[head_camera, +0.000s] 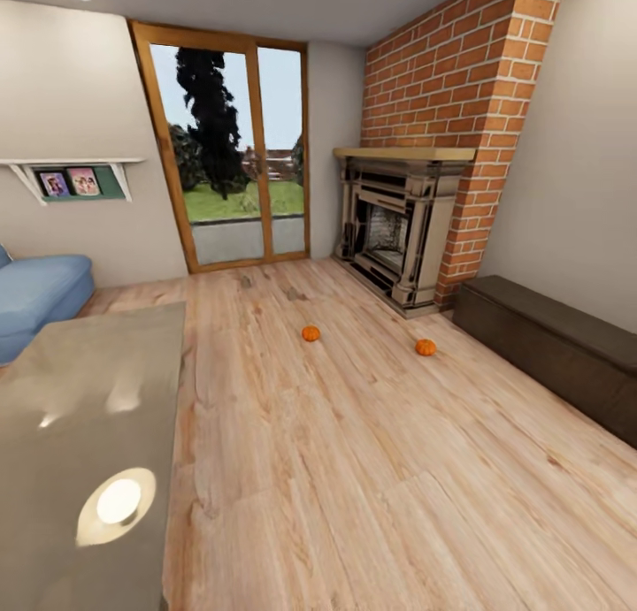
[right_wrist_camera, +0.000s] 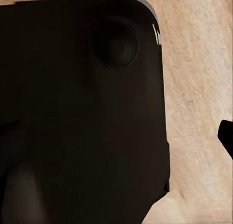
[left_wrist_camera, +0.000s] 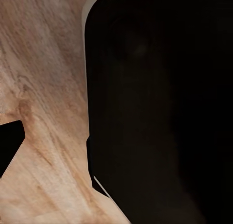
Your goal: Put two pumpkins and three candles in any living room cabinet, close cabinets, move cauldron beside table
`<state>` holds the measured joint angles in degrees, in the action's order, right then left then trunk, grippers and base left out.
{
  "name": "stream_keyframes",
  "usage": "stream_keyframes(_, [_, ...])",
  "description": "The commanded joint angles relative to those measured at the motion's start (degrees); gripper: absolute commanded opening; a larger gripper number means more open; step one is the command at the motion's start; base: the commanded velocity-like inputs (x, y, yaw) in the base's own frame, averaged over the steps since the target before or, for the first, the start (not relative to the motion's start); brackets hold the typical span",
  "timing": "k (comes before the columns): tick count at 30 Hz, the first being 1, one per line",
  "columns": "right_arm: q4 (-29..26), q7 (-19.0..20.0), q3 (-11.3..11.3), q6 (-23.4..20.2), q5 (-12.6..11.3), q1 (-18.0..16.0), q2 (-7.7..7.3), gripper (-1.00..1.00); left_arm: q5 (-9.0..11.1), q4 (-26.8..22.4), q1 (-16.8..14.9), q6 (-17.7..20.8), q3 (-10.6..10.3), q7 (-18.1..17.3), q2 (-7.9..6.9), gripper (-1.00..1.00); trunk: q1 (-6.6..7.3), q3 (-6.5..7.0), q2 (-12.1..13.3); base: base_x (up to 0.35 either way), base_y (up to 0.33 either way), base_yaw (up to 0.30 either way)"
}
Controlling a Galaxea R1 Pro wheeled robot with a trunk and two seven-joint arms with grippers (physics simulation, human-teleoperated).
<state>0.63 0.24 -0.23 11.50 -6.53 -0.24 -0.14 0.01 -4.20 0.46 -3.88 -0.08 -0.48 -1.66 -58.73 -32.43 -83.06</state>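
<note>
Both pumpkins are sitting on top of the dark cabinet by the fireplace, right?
No. In the head view the two pumpkins lie on the wooden floor in front of the fireplace; the cabinet top is bare.

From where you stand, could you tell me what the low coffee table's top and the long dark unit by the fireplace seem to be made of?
The glossy grey coffee table top looks like polished stone or lacquer: it mirrors a ceiling light. The long dark-brown cabinet looks like matt stained wood, though no grain is visible.
</note>
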Motion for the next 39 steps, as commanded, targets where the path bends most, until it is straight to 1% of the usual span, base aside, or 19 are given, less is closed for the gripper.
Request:
stream_keyframes(1, [0.07,0.04,0.03,0.27,-0.47,-0.02,0.00,1.00,0.00,-0.10,0.04,-0.07,-0.01,-0.05,-0.01,1.00,0.00,-0.10,-0.02,0.000,0.000,-0.220])
stream_keyframes(22, [-0.01,0.02,0.01,0.45,-0.51,-0.02,0.04,1.00,-0.01,-0.10,0.02,-0.07,-0.01,-0.05,-0.01,1.00,0.00,-1.34,-0.02,0.000,0.000,-0.228])
stream_keyframes(32, [-0.05,0.11,0.03,0.48,-0.51,-0.02,0.04,1.00,-0.01,-0.10,0.06,-0.07,-0.01,-0.05,-0.01,1.00,0.00,-1.42,-0.02,0.000,0.000,-0.285])
stream_keyframes(36, [-0.03,0.11,0.01,1.43,-0.51,-0.02,0.03,1.00,-0.01,-0.10,0.03,-0.07,-0.01,-0.05,-0.01,1.00,0.00,-1.32,-0.02,0.000,0.000,-0.269])
stream_keyframes(39, [-0.02,0.11,0.04,2.07,-0.51,-0.02,0.01,1.00,-0.01,-0.10,0.03,-0.07,-0.01,-0.05,-0.01,1.00,0.00,-1.15,-0.02,0.000,0.000,-0.040])
